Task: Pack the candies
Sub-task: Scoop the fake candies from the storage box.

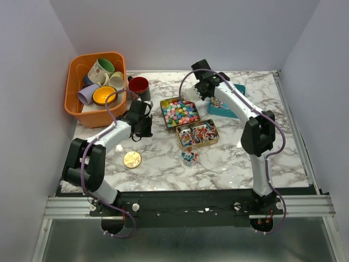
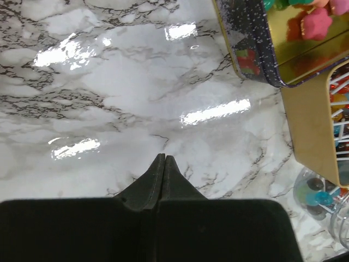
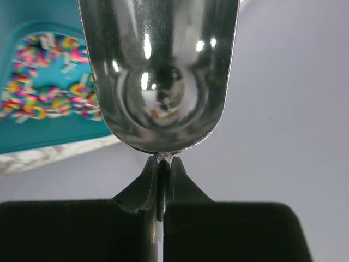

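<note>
right tool (image 3: pixel 162 165) clamped on scoop (image 3: pixel 158 71) handle, bowl looks empty, above tray (image 3: pixel 49 139) | left tool (image 2: pixel 161 162) together, holding nothing, over surface (image 2: pixel 136 82) | candies (image 1: pixel 180 113) in tin (image 2: pixel 256 60) mid-surface, more in tray | next: dip scoop shallow, lift level and slowly to avoid spills

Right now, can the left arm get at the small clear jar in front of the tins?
Probably yes. The left hand is shut and empty, and only bare marble lies between it and the clear jar; the wrapped-candy tin sits just beyond the jar, not in the way.
</note>
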Motion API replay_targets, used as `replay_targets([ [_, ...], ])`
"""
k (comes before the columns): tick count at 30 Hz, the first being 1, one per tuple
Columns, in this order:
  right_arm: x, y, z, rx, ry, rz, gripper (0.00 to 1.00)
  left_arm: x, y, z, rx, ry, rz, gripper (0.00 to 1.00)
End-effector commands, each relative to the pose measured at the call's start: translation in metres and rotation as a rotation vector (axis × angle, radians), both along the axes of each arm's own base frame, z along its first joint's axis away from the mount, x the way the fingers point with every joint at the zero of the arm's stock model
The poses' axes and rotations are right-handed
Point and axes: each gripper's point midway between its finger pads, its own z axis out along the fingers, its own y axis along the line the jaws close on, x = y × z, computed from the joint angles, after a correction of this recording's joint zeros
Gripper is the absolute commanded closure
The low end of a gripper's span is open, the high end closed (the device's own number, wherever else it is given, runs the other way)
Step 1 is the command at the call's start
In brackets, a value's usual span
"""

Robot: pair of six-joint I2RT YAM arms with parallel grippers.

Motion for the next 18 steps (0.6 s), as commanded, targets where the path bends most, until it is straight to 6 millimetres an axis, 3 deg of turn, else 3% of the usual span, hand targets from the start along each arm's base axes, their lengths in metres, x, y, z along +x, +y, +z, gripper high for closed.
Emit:
replay_targets([
  [1, 0.037, 0.028, 0.035, -0.246, -0.188, 0.151, 0.99, 0.014, -0.027, 0.029, -0.169, -0.112, -0.015, 1.0],
  [7, 0.047, 0.053, 0.033, -0.419, -0.256, 0.226, 0.99, 0.019, -0.037, 0.019, -0.235, -0.09, -0.027, 1.0],
  [12, 0.045, 0.074, 0.03, -0.505, -0.301, 0.265, 0.99, 0.019, -0.063, 0.011, -0.373, -0.013, -0.09, 1.0],
  [18, 0.037, 0.074, 0.015, -0.595, -0.298, 0.294, 0.99, 0.024, -0.076, 0.006, -0.436, 0.027, -0.114, 1.0],
])
